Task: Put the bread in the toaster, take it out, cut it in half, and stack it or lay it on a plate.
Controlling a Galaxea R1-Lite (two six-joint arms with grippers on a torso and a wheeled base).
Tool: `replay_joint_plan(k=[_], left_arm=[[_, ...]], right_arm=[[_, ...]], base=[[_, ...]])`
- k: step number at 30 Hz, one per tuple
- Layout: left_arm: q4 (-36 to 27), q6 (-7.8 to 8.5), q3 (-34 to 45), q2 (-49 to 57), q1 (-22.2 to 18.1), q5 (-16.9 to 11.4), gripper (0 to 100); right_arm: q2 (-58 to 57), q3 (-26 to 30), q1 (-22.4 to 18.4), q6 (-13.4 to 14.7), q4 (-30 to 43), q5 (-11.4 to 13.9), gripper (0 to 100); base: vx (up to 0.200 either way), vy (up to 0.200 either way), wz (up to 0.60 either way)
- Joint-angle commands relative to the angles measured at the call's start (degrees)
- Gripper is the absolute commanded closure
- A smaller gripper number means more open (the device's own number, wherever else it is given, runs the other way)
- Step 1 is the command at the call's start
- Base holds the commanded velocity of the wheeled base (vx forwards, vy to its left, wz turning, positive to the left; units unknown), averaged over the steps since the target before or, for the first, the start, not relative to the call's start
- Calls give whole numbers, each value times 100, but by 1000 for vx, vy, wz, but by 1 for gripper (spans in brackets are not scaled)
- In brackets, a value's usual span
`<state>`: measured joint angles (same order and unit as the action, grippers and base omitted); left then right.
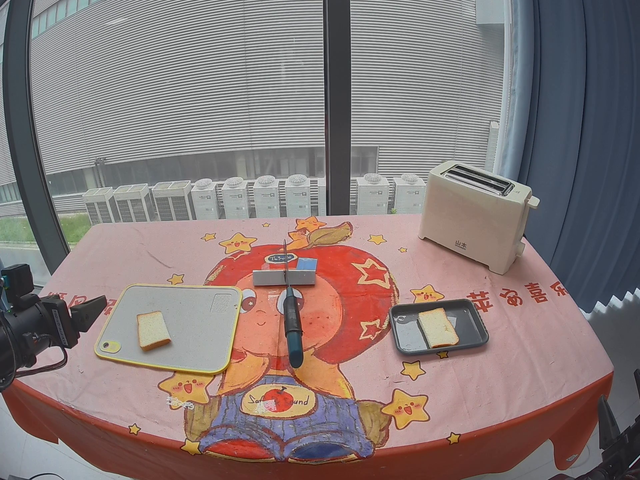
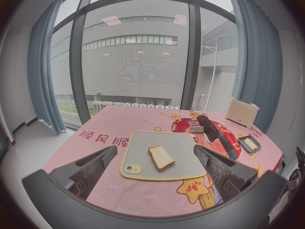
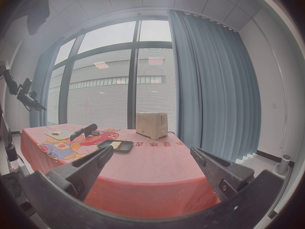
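We see a bench (image 1: 533, 341) covered in a pink cartoon print, set against a window (image 1: 200, 101). On its left part lies a grey cutting board (image 1: 200, 341) with a yellow rim. One slice of bread (image 1: 153, 330) lies flat on the board's left half. In the middle of the bench, a knife (image 1: 292, 321) rests with its blade standing in a small grey block (image 1: 270, 277) and its dark handle pointing toward us. It lies between the board and a dark tray (image 1: 470, 318) on the right. A second slice (image 1: 438, 327) lies flat in that tray. The cream toaster (image 1: 475, 213) stands upright at the far right corner, well apart from both slices and near a blue curtain (image 1: 587, 135).

Our left gripper (image 2: 154, 150) hangs off the bench's left edge, near the board and touching no object; its fingers (image 2: 92, 166) are spread wide and empty. Our right gripper (image 3: 152, 150) sits low, off the bench's near right corner and well apart from the tray. Its fingers (image 3: 85, 172) also stand wide apart and empty.
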<state>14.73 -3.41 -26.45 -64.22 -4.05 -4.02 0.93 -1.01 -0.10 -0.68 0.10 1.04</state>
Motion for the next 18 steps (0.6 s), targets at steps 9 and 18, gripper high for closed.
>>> replay_joint_plan(k=[9, 18], left_arm=[[4, 7, -387, -486, 0, -2, 0], [4, 7, -510, -829, -8, 7, 0]], right_arm=[[-84, 101, 1, -2, -1, 2, 0], [-84, 101, 1, -2, -1, 2, 0]], base=[[0, 0, 0], [0, 0, 0]])
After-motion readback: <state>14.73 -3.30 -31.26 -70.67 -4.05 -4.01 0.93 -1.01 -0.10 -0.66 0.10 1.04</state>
